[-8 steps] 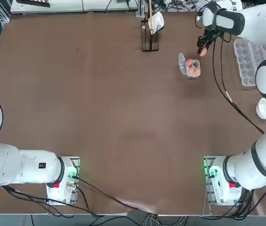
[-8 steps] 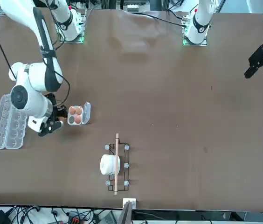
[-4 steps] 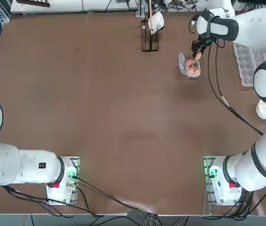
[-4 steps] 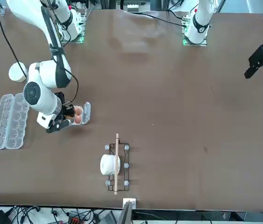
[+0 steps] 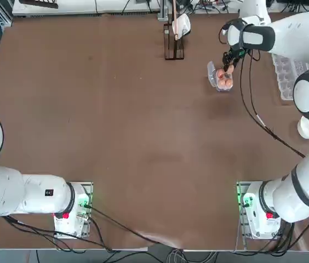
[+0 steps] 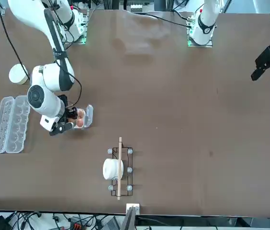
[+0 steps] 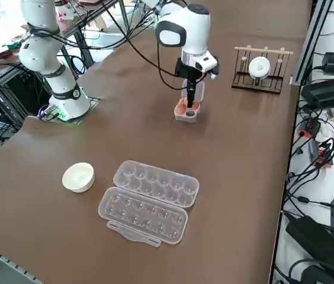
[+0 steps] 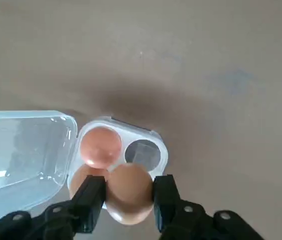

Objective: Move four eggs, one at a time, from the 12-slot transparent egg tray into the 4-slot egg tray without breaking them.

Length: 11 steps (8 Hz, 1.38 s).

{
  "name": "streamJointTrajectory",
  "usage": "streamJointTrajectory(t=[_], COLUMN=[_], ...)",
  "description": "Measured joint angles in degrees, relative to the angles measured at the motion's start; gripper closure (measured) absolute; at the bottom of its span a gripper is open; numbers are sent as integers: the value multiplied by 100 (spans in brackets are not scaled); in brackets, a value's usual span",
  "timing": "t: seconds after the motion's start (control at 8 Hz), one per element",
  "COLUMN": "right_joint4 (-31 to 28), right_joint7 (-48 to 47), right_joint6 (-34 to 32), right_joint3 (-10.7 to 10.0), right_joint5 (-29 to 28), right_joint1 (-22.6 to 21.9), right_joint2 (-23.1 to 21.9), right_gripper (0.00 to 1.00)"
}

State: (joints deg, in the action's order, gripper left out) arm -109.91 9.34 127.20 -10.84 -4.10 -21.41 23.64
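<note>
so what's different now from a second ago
The right end effector moved to the robot's left and slightly back toward the arm's base, bringing its egg over the small tray. Nothing was newly grasped or let go. Both trays and the bowl stayed put.

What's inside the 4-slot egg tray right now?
Three eggs sit in its cups and one cup is bare; the fourth egg is in the right gripper.

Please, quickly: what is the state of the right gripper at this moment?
Right gripper: closed on an egg, held over the small tray.
</note>
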Motion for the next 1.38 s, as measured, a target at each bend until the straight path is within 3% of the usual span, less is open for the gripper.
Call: streamJointTrajectory(t=[0.88,1.12,1.38], right_joint4=[-24,-24,-24], right_joint7=[0,0,0], right_joint6=[70,70,70], right_joint3=[-24,-21,-20], right_joint5=[0,0,0], right_joint1=[30,24,18], right_joint2=[151,155,155], right_gripper=[41,30,1])
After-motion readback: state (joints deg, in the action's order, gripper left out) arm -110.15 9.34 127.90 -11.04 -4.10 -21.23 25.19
